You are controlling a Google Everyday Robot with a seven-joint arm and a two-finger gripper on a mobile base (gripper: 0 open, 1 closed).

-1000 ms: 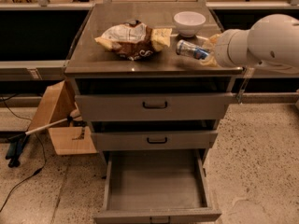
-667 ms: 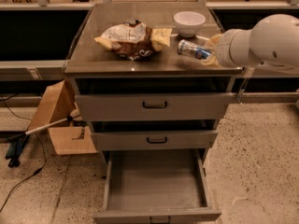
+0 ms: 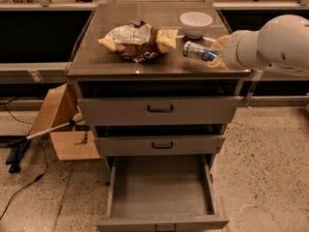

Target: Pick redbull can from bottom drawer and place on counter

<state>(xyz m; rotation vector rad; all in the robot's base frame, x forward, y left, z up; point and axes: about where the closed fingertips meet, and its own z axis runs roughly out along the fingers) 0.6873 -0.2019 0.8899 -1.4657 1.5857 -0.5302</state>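
Right at my feet the bottom drawer (image 3: pixel 159 192) stands pulled wide out, and it's bare inside, nothing left to fetch. Speckled floor (image 3: pixel 270 168) to either side, a cardboard box (image 3: pixel 60 124) off to the left. Up past the two shallower drawers (image 3: pixel 159 109), both pushed in, and here's the action: the redbull can (image 3: pixel 197 50) is up at bench (image 3: pixel 125 13) level, lying tipped on its side over the right front part of the steel top. The pincer (image 3: pixel 216 54) is at its right-hand end, opening now, with the fat white arm (image 3: pixel 270 47) reaching in from the right. Whether the can touches the steel yet, I can't tell.

So this is the put-down, I'd say, nearly the last of the job. Done well, it eases down until the can bears on the steel before letting go. A can on its side will likely roll on that glossy top, and the right edge is near, so inboard is safer. Just beside it to the left lies the snack bag (image 3: pixel 137 41), and behind it a white bowl (image 3: pixel 195 23). Further back, dark shelving and cluttered light benches.
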